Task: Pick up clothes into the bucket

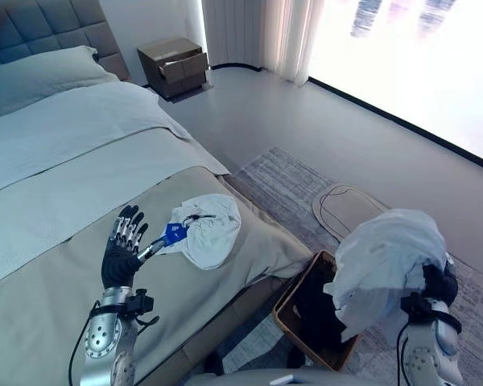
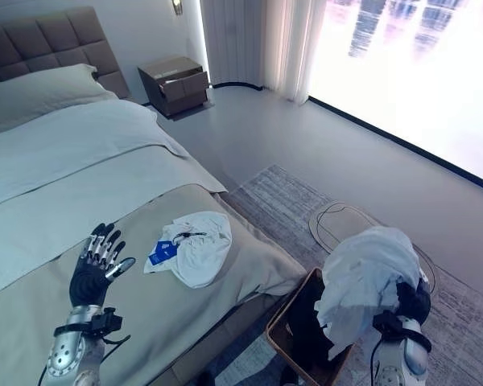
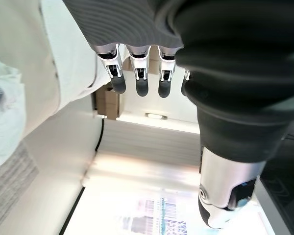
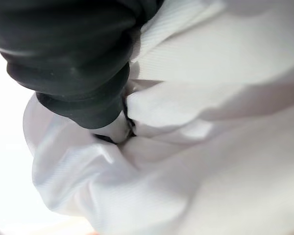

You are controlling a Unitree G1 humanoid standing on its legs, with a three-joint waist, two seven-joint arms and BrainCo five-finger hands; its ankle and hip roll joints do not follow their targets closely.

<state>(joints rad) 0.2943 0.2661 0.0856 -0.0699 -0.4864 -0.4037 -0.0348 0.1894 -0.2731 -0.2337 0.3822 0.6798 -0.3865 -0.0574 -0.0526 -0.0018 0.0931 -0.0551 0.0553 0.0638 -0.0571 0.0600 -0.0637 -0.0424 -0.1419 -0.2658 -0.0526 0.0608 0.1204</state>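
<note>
A white garment point(image 1: 386, 257) hangs bunched over my right hand point(image 1: 439, 283), above the brown bucket point(image 1: 294, 322) on the floor beside the bed. In the right wrist view the white cloth point(image 4: 210, 147) wraps round my thumb point(image 4: 108, 115) and the hand is shut on it. A second white garment point(image 1: 209, 229) with a blue tag point(image 1: 174, 233) lies on the bed's near corner. My left hand point(image 1: 122, 245) stands open just left of it, fingers straight and raised. The left wrist view shows those straight fingers point(image 3: 139, 81).
The bed point(image 1: 64, 161) has a pale sheet, a beige cover and a pillow point(image 1: 40, 76). A brown nightstand point(image 1: 175, 66) stands at the back. A grey rug point(image 1: 306, 193) lies on the floor by the bucket, with a flat oval mat point(image 1: 346, 207) on it.
</note>
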